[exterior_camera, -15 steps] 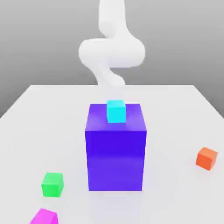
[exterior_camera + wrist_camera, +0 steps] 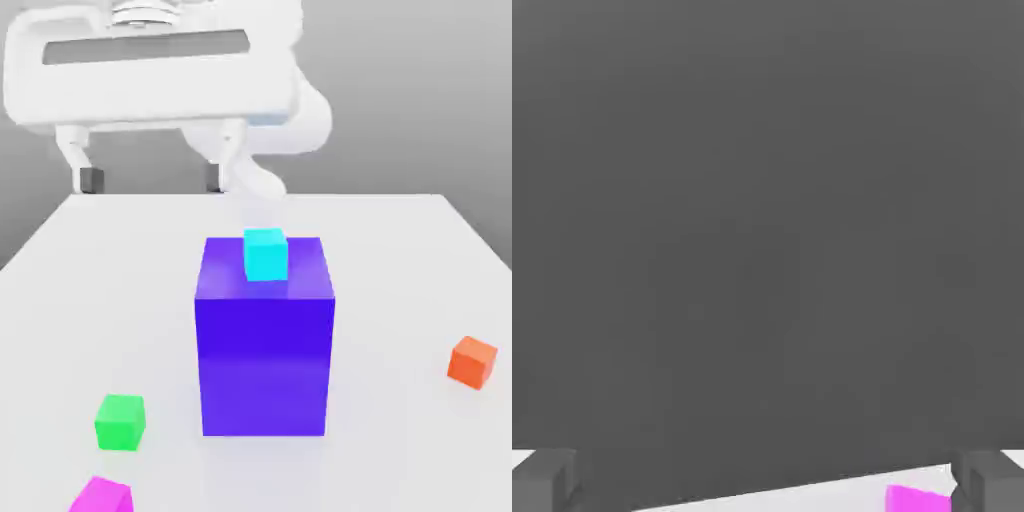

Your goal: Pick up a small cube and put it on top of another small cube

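Hand [image 2: 152, 180] hovers released, its fingertips [image 2: 92, 180] spread wide above the tabletop [image 2: 400, 300]; magenta cube [image 2: 103, 496] lies at the exterior view's bottom edge, near the green cube [image 2: 120, 422], both left of the blue block [image 2: 264, 340].

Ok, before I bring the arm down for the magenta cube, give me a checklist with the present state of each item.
1. Gripper open: ok, fingers wide apart.
2. Nothing held: ok, the gap between the fingers is empty.
3. Magenta cube free on the table: ok, nothing is on it or holding it.
4. Green cube has a bare top: ok.
5. Gripper down at the magenta cube: not ok, it hangs high above the table.
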Available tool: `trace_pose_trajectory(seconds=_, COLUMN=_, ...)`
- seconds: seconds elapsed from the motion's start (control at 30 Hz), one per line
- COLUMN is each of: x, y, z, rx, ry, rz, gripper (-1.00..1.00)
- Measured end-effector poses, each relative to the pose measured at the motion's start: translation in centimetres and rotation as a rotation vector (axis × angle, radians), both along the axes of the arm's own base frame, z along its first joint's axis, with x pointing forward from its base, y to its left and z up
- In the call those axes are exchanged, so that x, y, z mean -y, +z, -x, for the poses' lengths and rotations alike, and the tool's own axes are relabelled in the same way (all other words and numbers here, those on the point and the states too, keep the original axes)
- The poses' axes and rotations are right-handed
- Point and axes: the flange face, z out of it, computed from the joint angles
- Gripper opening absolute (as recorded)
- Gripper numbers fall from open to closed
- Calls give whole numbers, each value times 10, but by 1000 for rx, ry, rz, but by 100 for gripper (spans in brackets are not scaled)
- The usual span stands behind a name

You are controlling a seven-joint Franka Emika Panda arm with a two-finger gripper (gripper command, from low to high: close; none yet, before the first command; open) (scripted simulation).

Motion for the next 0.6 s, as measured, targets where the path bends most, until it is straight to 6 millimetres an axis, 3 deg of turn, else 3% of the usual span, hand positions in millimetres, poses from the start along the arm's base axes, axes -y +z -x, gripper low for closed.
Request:
trace_pose_trajectory(seconds=0.27, x=46, y=-141, z=-15, rx=-195, ry=-84, rz=-20, gripper=0)
trace_pose_trajectory(seconds=0.47, x=76, y=-249, z=0, rx=-343, ry=-142, rz=-24, gripper=0)
trace_pose_trajectory(seconds=0.6, x=81, y=-309, z=3, rx=-365, ry=-151, rz=-23, gripper=0)
